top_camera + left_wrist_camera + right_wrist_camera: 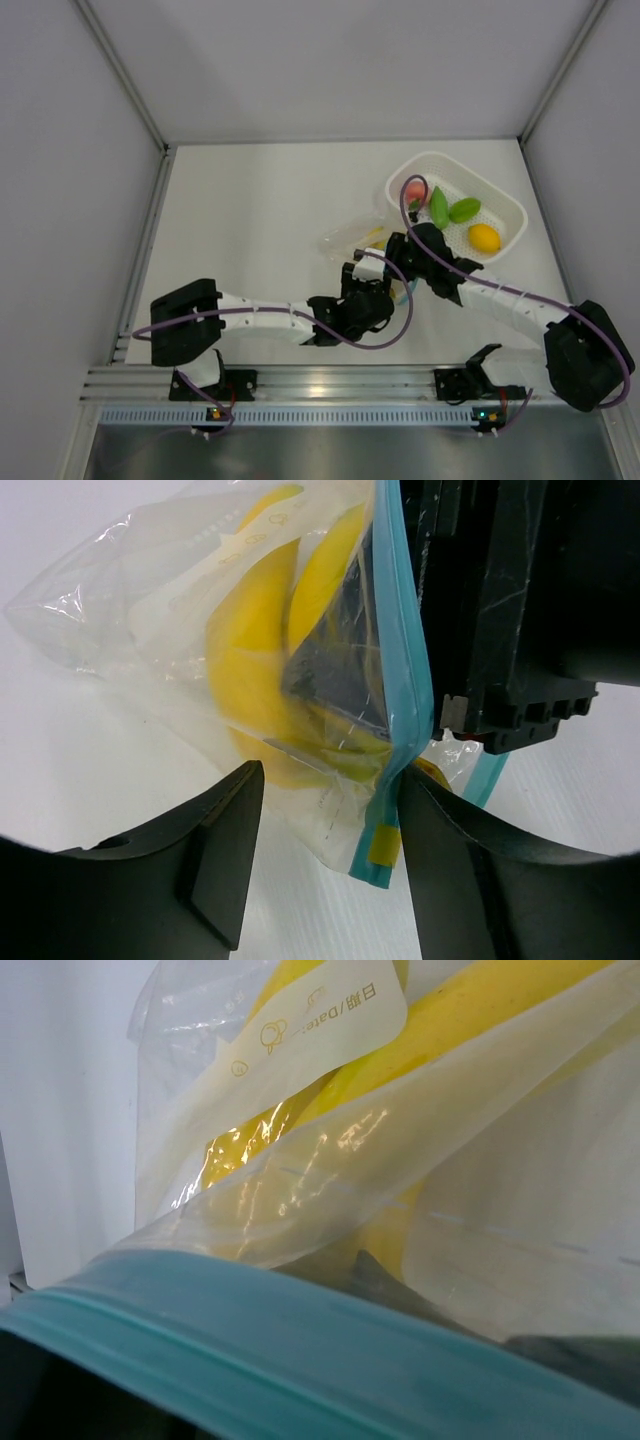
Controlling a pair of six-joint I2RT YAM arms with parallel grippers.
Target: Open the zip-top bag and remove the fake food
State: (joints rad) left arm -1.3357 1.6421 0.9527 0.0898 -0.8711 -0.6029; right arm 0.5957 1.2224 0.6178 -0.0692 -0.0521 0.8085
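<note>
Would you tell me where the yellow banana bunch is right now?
The banana bunch sits inside the zip-top bag, right of centre in the top view, just left of the white basket.

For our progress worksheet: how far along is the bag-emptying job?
Done: peach, green pieces and yellow fruit lie in the basket. In hand: right gripper pinches the zip strip of the bag; left gripper stands open beside it. Left: bananas are inside the bag.

Right, I'm seeing matching builds: left arm (262,318) and right arm (512,300), white links between chunky black joint housings (185,322), a purple cable (385,345) looping along each. Left gripper (328,775) jaws: matte black, curved.
</note>
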